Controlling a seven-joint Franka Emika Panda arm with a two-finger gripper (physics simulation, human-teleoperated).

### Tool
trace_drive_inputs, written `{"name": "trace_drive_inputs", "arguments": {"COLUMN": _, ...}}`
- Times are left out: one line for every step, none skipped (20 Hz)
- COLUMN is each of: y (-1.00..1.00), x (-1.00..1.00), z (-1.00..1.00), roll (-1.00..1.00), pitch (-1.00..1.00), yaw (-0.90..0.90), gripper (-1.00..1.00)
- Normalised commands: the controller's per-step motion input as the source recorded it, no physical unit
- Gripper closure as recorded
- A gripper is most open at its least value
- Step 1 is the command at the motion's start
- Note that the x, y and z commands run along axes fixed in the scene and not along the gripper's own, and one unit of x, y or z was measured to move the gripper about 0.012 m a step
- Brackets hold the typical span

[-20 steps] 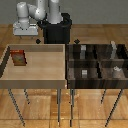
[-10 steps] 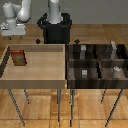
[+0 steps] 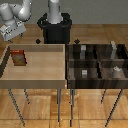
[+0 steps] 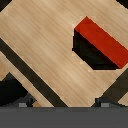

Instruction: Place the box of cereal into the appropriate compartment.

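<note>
The box of cereal [image 3: 19,58] stands upright, red-orange, near the far corner of the light wood tray [image 3: 35,75] on the exterior view's left. The wrist view looks down on its red top [image 4: 102,42] and dark shadowed side. My gripper [image 3: 12,35] hangs above and behind the tray's far left corner, apart from the box. In the wrist view my gripper [image 4: 65,102] has its fingertips [image 4: 26,102] spread wide with nothing between them. The compartment [image 3: 106,54] is the far right section of the dark divided bin, holding a tall pale grey block [image 3: 114,49].
The dark brown divided bin [image 3: 96,62] sits on the exterior view's right of the tray. Small grey pieces [image 3: 84,73] lie in its other sections. The black robot base [image 3: 55,27] stands behind the tray. Both trays rest on thin metal legs.
My arm has swung toward the exterior view's left, and the hand now hangs slightly lower over the tray's far left corner. The cereal box has not moved.
</note>
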Motion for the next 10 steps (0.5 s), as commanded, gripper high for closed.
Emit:
{"name": "trace_drive_inputs", "arguments": {"y": 0.0, "x": 0.0, "z": 0.0, "roll": 0.0, "pitch": 0.0, "yaw": 0.9, "gripper": -1.0}}
{"name": "trace_drive_inputs", "arguments": {"y": 0.0, "x": 0.0, "z": 0.0, "roll": 0.0, "pitch": 0.0, "yaw": 1.0, "gripper": -1.0}}
{"name": "trace_drive_inputs", "arguments": {"y": 0.0, "x": 0.0, "z": 0.0, "roll": 0.0, "pitch": 0.0, "yaw": 1.0, "gripper": -1.0}}
{"name": "trace_drive_inputs", "arguments": {"y": 0.0, "x": 0.0, "z": 0.0, "roll": 0.0, "pitch": 0.0, "yaw": 0.9, "gripper": -1.0}}
{"name": "trace_drive_inputs", "arguments": {"y": 0.0, "x": 0.0, "z": 0.0, "roll": 0.0, "pitch": 0.0, "yaw": 0.75, "gripper": -1.0}}
{"name": "trace_drive_inputs", "arguments": {"y": 0.0, "x": 0.0, "z": 0.0, "roll": 0.0, "pitch": 0.0, "yaw": 1.0, "gripper": -1.0}}
{"name": "trace_drive_inputs", "arguments": {"y": 0.0, "x": 0.0, "z": 0.0, "roll": 0.0, "pitch": 0.0, "yaw": 0.6, "gripper": -1.0}}
{"name": "trace_drive_inputs", "arguments": {"y": 0.0, "x": 1.0, "z": 0.0, "roll": 0.0, "pitch": 0.0, "yaw": 0.0, "gripper": -1.0}}
{"name": "trace_drive_inputs", "arguments": {"y": 0.0, "x": 0.0, "z": 0.0, "roll": 0.0, "pitch": 0.0, "yaw": 0.0, "gripper": -1.0}}
{"name": "trace_drive_inputs", "arguments": {"y": 0.0, "x": 1.0, "z": 0.0, "roll": 0.0, "pitch": 0.0, "yaw": 0.0, "gripper": -1.0}}
